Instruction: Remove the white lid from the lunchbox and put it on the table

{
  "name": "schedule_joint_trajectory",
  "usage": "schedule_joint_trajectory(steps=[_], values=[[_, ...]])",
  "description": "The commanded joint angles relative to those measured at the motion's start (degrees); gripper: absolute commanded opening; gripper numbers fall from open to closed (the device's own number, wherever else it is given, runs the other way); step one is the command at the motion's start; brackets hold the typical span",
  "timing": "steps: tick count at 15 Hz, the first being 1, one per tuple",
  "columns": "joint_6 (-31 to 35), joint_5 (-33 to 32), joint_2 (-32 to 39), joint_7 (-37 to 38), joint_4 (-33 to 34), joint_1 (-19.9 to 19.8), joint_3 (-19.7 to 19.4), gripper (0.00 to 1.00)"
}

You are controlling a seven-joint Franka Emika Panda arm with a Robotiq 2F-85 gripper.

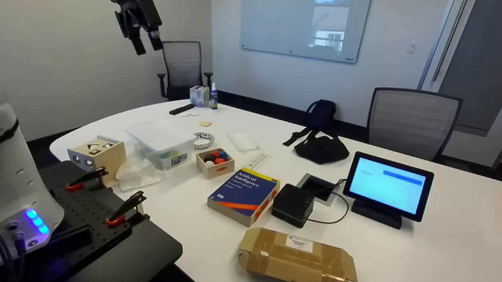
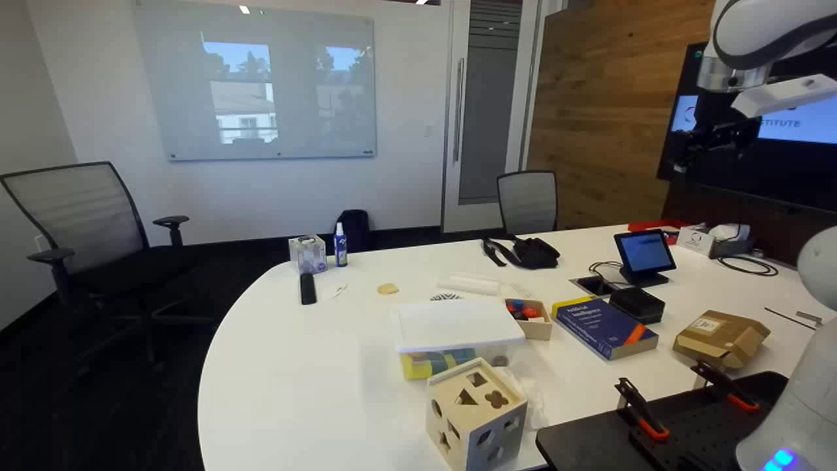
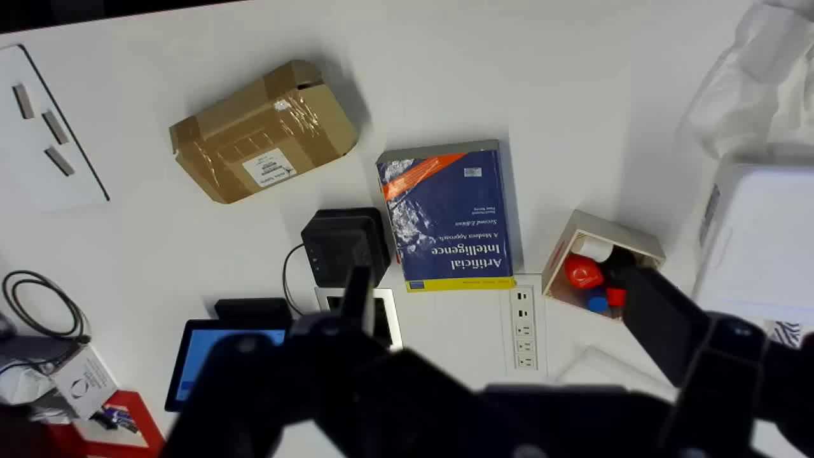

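The white lid lies flat on top of the translucent lunchbox, in both exterior views, as a white rectangle. Yellow and teal things show through the lunchbox wall. In the wrist view part of the lid shows at the right edge, the rest cut off. The lunchbox stands on the white table. My gripper is raised high above the table, away from the lid. Its fingers are spread apart with nothing between them, as the wrist view also shows.
A wooden shape-sorter cube and a crumpled clear bag stand close to the lunchbox. A small wooden box of coloured pieces is beside it. A blue book, black box, tablet and brown package also lie there.
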Motion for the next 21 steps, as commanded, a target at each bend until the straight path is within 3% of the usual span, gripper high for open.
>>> schedule_joint_trajectory(steps=[1,3,5,11,17,21], values=[[-0.31,-0.50,0.06,0.48,0.19,0.76,-0.53,1.00],[-0.31,-0.50,0.06,0.48,0.19,0.76,-0.53,1.00],[1.73,0.08,1.99,-3.31,0.22,2.19,-3.08,1.00],[18.39,8.50,13.23,-19.49,-0.48,9.62,-15.89,1.00],[27.52,29.04,31.10,-35.59,0.21,20.15,-24.08,1.00],[33.03,47.22,45.90,-48.99,2.93,24.14,-23.69,1.00]])
